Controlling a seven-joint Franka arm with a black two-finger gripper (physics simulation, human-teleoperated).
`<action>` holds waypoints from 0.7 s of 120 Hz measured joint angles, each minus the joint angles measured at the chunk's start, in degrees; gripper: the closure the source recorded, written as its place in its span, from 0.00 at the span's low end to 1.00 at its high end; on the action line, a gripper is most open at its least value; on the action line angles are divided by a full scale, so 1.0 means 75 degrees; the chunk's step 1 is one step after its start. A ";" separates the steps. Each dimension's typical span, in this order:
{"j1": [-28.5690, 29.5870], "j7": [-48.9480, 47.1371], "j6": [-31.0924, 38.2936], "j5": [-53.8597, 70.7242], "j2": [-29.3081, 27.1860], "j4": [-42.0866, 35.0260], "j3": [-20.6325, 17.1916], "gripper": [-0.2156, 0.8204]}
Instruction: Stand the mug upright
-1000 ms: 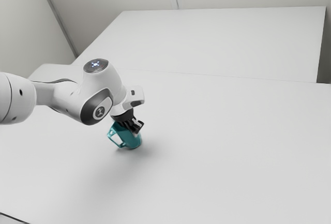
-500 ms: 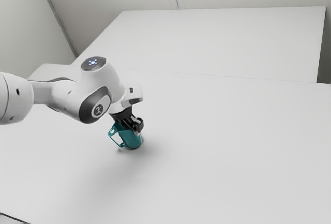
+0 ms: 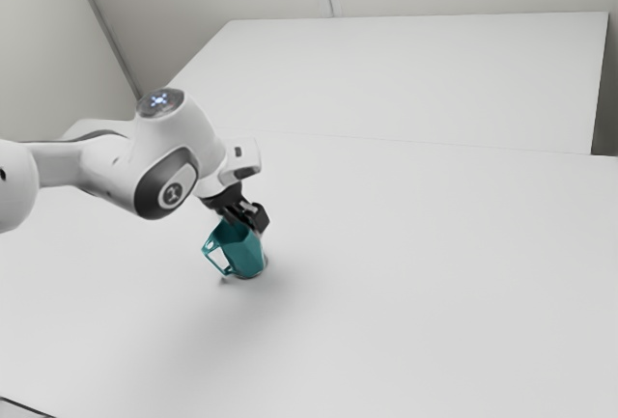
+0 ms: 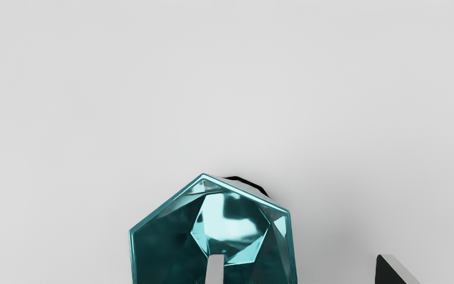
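The teal faceted mug (image 3: 244,255) has its base at the table and its opening upward in the exterior view, looking slightly tilted toward that view's left; its handle points the same way. My gripper (image 3: 248,226) is at the mug's top, partly hiding the rim. In the wrist view the hexagonal opening of the mug (image 4: 164,248) faces the camera, its inner bottom visible. The gripper (image 4: 300,264) is open, one fingertip over or within the opening and the other outside the rim, well apart from the wall.
The white table (image 3: 425,273) extends widely around the mug. Behind it lies another pale surface (image 3: 415,80), with light walls beyond. A thin dark edge shows at the exterior view's lower left corner.
My arm and hand have moved up and toward the exterior view's left, uncovering more of the mug's upper part. The mug has stayed nearly in place.
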 joint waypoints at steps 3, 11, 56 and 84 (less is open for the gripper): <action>0.0001 0.0000 -0.0023 -0.0003 -0.0037 0.0019 -0.0008 0.43; 0.0000 0.0003 -0.0085 -0.0024 -0.0131 0.0147 -0.0019 0.42; 0.0066 0.0017 -0.3339 -0.0866 0.1389 0.4361 0.0030 0.28; 0.0064 0.0012 -0.5365 -0.1302 0.1951 0.5637 0.0261 0.23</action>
